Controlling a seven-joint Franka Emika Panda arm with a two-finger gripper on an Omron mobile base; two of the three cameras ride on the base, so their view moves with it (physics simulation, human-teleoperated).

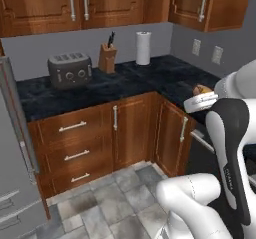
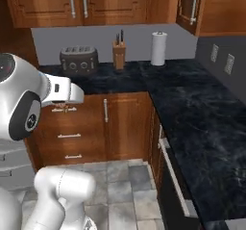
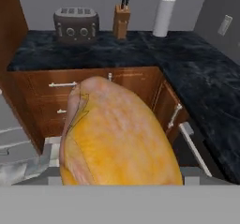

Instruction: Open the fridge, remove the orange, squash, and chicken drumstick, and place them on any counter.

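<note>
Here the chicken drumstick (image 3: 117,138) sits clamped in the gripper (image 3: 119,183), its fingers spread wide around the plump end. It is carried in the air, near the black counter (image 3: 93,54), likely heading there for set-down.

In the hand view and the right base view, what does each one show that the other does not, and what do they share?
Hand view, not right base view: the chicken drumstick, golden and very close to the camera, in front of the lower cabinets.
Right base view, not hand view: the upper cabinet doors with their bar handles, and the robot's white arm.
Both: the toaster, the knife block, the paper towel roll and the black counter.
</note>
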